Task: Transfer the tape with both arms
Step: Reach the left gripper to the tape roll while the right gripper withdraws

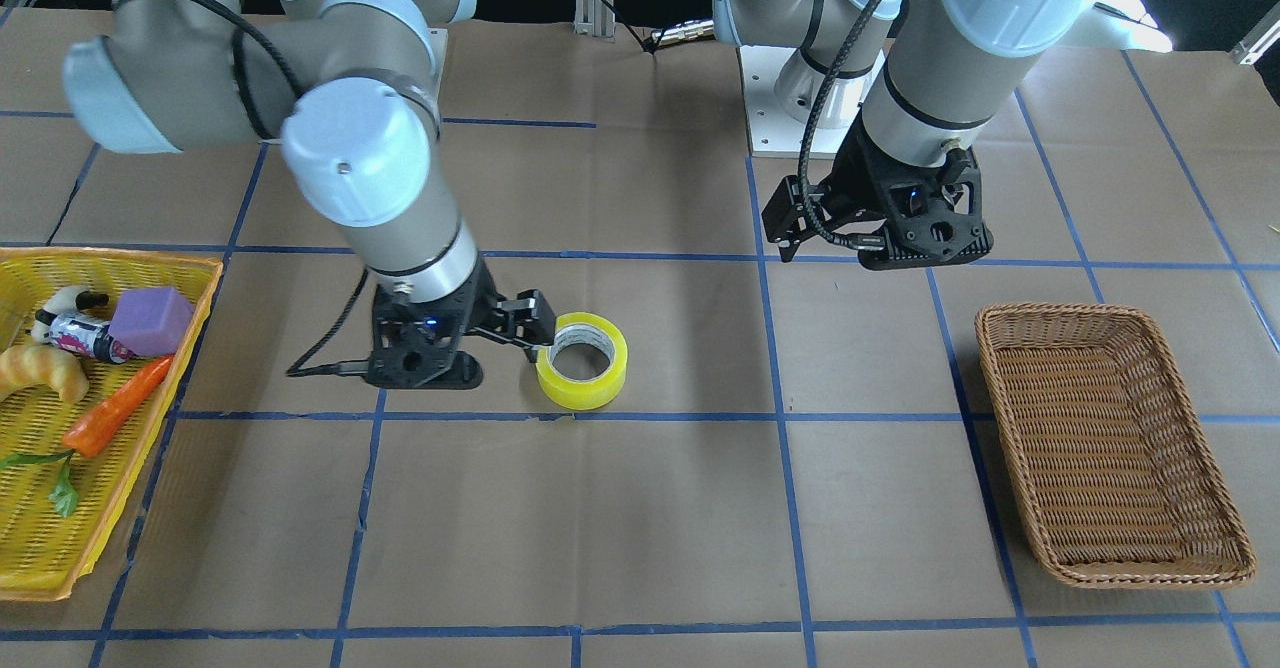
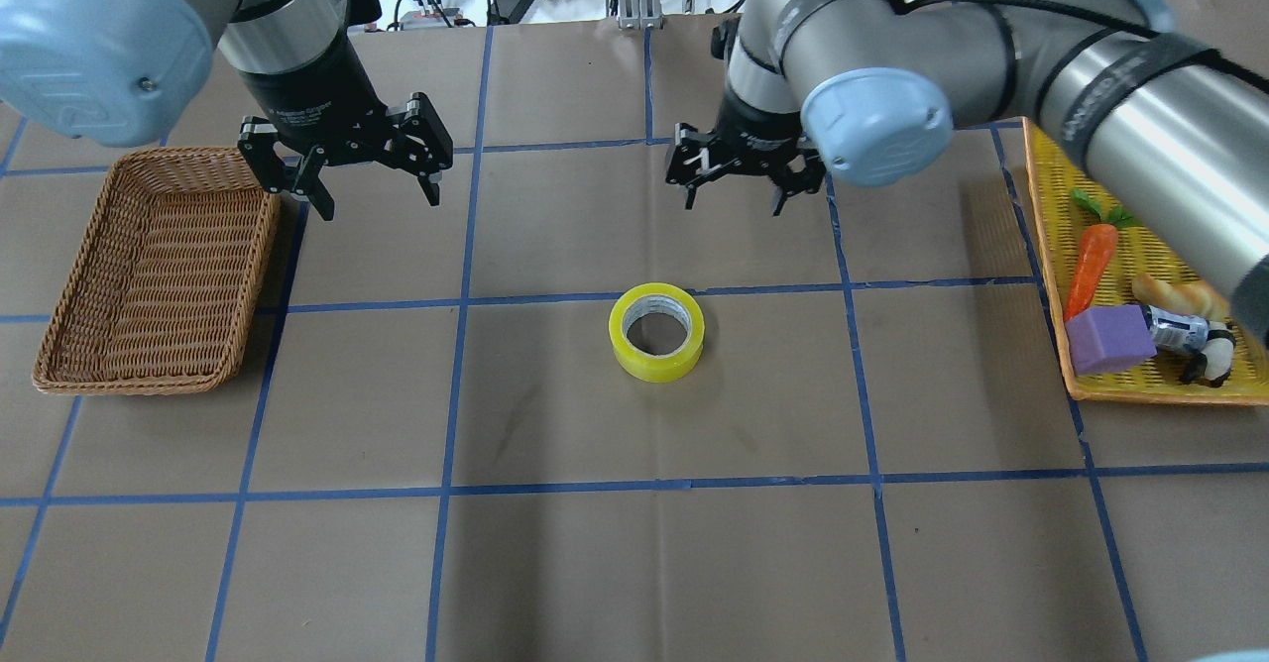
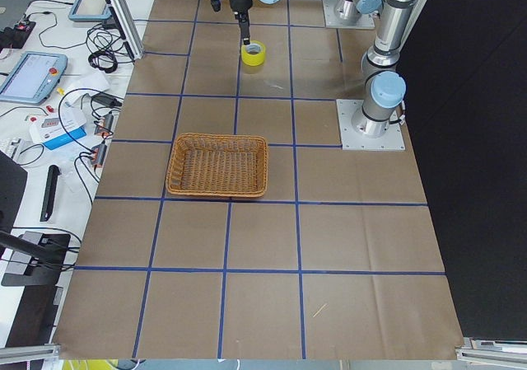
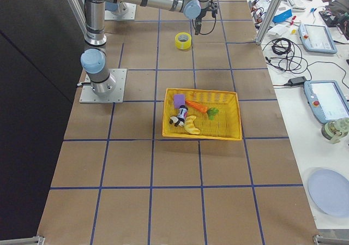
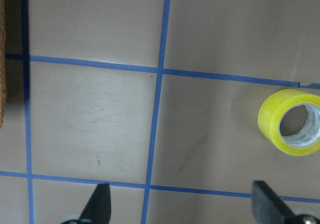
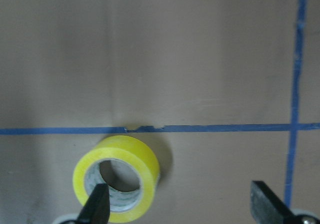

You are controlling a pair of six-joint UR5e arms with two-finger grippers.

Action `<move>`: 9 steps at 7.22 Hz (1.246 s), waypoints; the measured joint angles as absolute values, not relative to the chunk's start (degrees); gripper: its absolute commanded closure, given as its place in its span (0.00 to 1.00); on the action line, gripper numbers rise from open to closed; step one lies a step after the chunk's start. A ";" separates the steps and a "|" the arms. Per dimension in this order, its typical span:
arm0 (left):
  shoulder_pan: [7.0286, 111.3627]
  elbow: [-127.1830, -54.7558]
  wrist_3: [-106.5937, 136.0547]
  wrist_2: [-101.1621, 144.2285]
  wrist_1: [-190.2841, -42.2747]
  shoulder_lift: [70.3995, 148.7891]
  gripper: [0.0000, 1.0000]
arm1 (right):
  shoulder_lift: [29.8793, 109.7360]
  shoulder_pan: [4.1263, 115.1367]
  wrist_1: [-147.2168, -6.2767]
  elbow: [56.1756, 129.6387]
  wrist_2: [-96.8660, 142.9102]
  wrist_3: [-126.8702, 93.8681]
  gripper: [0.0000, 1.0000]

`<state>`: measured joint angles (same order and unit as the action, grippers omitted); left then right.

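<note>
The yellow tape roll [image 2: 656, 345] lies flat on the brown paper table, hole up, near the middle. It also shows in the front view [image 1: 582, 383]. My right gripper [image 2: 732, 206] is open and empty, hovering above the table just beside the tape; in the right wrist view [image 6: 182, 209] the tape [image 6: 145, 164] sits by one fingertip [image 6: 97, 206]. My left gripper [image 2: 380, 206] is open and empty, raised over the table between the tape and the wicker basket. In the left wrist view [image 5: 182, 206] the tape [image 5: 270, 119] lies off to the right.
An empty wicker basket [image 2: 129, 383] stands on the robot's left side. A yellow basket [image 2: 1150, 394] on the robot's right holds a carrot [image 2: 1089, 266], a purple block [image 2: 1110, 338] and other items. Blue tape lines grid the table.
</note>
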<state>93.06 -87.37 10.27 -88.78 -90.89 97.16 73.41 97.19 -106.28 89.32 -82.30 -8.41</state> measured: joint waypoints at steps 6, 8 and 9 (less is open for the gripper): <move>108.00 -100.31 22.41 -84.01 -65.45 111.73 0.19 | 83.97 83.34 -97.77 88.44 -86.85 8.37 0.00; 110.59 -100.78 21.43 -84.25 -58.58 116.18 0.81 | 85.75 86.38 -97.51 89.05 -89.14 5.37 0.00; 110.83 -100.88 20.11 -84.33 -57.89 116.51 0.97 | 85.94 88.55 -97.16 89.24 -90.70 3.42 0.00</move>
